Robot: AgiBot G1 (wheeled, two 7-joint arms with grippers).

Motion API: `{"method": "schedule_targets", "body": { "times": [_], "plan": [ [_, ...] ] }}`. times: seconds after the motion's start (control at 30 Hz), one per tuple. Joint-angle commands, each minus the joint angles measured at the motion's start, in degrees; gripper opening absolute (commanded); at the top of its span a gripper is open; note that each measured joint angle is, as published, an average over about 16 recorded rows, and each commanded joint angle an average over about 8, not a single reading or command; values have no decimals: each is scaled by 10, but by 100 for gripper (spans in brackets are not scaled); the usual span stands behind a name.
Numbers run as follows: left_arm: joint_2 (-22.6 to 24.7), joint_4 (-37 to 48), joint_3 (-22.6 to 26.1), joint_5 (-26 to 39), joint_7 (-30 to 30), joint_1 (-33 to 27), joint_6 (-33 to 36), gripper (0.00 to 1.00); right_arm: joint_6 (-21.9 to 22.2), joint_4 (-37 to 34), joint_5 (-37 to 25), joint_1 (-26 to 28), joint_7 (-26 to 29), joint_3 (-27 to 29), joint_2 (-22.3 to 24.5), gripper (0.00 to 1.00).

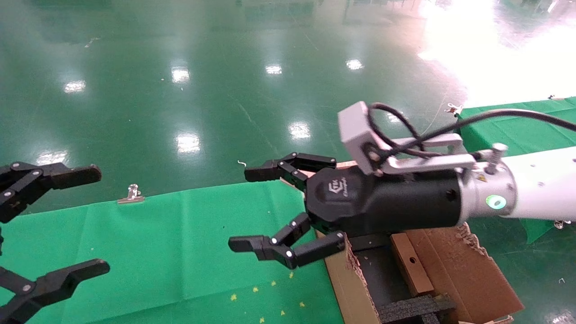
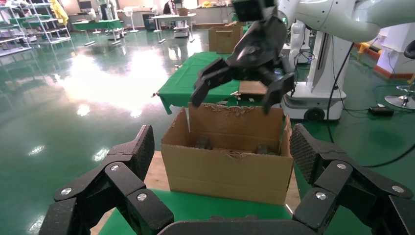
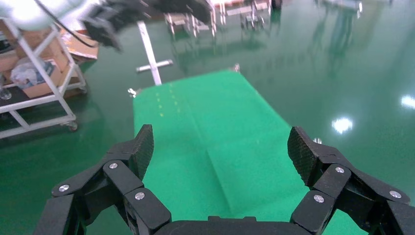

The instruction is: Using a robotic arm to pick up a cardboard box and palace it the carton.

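Observation:
The white right arm reaches in from the right, and its black right gripper (image 1: 245, 209) hangs open and empty over the left side of the carton (image 1: 346, 288). The carton is big, brown and ragged-edged, and stands at the green table's right end. Inside it, on black foam (image 1: 405, 310), lies the small cardboard box (image 1: 411, 270) with its round hole facing up. The left wrist view shows the carton (image 2: 230, 169) straight ahead with the right gripper (image 2: 232, 100) spread above it. The right wrist view holds only green cloth between the right gripper's (image 3: 220, 147) fingers. My left gripper (image 1: 96, 220) is open at the far left.
A green cloth covers the table (image 1: 157, 243), held by a metal clip (image 1: 131, 194) at its far edge. A second green table (image 1: 517, 126) stands at the far right. Glossy green floor lies beyond. Another robot's base (image 2: 318, 98) is behind the carton.

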Motion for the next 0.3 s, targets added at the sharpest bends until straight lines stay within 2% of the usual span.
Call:
{"method": "schedule_targets", "body": {
  "times": [0.03, 0.2, 0.3],
  "plan": [
    [0, 0, 0, 0, 0, 0, 0, 100, -15, 1, 10, -20, -26, 30, -1, 100],
    [0, 0, 0, 0, 0, 0, 0, 100, -48, 4, 33, -65, -83, 95, -5, 100],
    [0, 0, 0, 0, 0, 0, 0, 100, -56, 5, 39, -76, -98, 112, -5, 100]
  ]
}}
